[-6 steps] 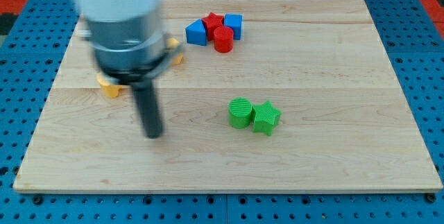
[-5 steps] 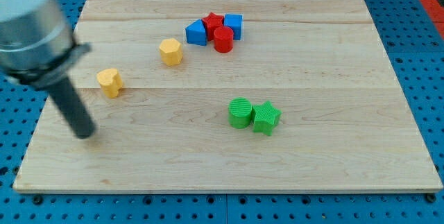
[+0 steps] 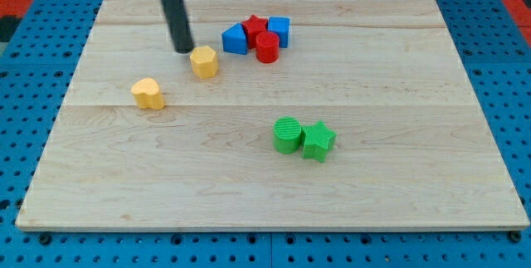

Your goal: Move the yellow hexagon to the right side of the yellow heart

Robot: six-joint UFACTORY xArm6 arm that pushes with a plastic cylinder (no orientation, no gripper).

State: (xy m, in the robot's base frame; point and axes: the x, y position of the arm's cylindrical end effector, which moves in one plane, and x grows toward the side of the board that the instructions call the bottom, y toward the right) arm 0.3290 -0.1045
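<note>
The yellow hexagon (image 3: 204, 61) lies on the wooden board, up and to the right of the yellow heart (image 3: 148, 94). My tip (image 3: 183, 50) stands just off the hexagon's upper left corner, very close to it; I cannot tell if it touches. The heart sits apart, lower left of both.
A tight cluster of a blue triangular block (image 3: 235, 39), a red star (image 3: 255, 26), a blue cube (image 3: 280, 31) and a red cylinder (image 3: 266, 47) lies right of the hexagon. A green cylinder (image 3: 288, 134) and green star (image 3: 318, 141) touch lower right. The board's (image 3: 398, 85) edges border blue pegboard.
My tip swung from the board's left side up to the hexagon's upper left. The yellow heart has shifted a little to the right. The hexagon has not moved.
</note>
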